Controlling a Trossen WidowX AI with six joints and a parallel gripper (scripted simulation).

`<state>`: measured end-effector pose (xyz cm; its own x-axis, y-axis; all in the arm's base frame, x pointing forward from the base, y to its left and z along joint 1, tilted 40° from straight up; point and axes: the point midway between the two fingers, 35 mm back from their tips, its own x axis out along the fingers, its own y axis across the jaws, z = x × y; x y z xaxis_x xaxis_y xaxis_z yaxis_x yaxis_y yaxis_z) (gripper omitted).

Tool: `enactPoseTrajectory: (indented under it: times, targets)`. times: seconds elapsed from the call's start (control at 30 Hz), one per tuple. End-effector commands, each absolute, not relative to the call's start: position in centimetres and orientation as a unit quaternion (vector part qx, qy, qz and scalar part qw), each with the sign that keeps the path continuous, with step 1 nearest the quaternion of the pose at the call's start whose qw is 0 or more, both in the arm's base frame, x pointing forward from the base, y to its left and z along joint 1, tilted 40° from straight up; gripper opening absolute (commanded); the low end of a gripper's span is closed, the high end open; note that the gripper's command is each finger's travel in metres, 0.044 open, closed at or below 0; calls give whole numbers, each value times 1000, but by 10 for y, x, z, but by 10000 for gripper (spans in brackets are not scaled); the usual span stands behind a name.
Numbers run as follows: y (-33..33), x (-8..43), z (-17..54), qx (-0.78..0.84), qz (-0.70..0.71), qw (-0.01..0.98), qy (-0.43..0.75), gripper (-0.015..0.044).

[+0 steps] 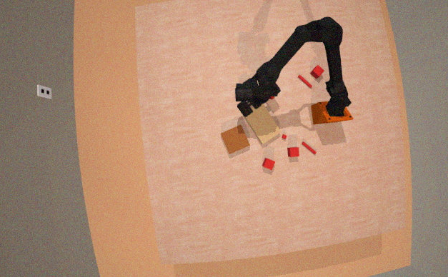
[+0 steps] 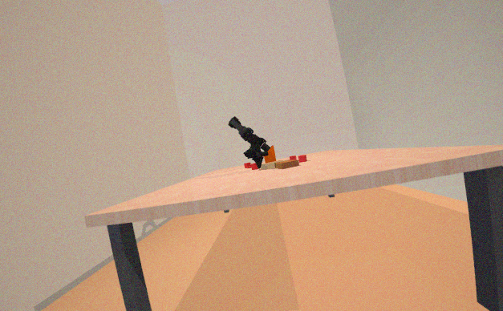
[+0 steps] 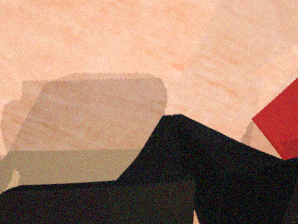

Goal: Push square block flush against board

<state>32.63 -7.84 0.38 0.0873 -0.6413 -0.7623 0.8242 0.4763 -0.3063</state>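
Observation:
The square block (image 1: 235,140) (image 2: 288,164), brown, lies flat on the table. The pale tan board (image 1: 264,125) (image 2: 268,166) (image 3: 70,165) lies flat beside it, to its right in the top view. A narrow strip of table shows between them, and their sides are not parallel. My gripper (image 1: 248,111) (image 2: 259,166) (image 3: 172,124) is shut and empty, low at the board's upper end in the top view. Whether its tips touch the board is hidden. The gripper's dark body covers part of the board in the wrist view.
A red cube (image 1: 271,97) (image 3: 282,120) is mostly hidden by the arm near the gripper. Red cubes (image 1: 293,152) (image 1: 269,164) lie below the board, a tiny one (image 1: 284,136) beside its lower right corner. Another cube (image 1: 317,71) and red rods (image 1: 304,81) (image 1: 309,148) lie right.

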Motion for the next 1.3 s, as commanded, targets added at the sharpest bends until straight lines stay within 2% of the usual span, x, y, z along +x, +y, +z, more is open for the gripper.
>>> enactPoseTrajectory:
  times: [0.0, 0.8, 0.97, 1.27]
  targets:
    - [-84, 332, 8, 103, -502, 729, 453, 0]
    - [-105, 352, 29, 101, -503, 730, 451, 0]
    - [-69, 345, 65, 102, -503, 730, 452, 0]
    - [-61, 342, 63, 85, -490, 732, 466, 0]
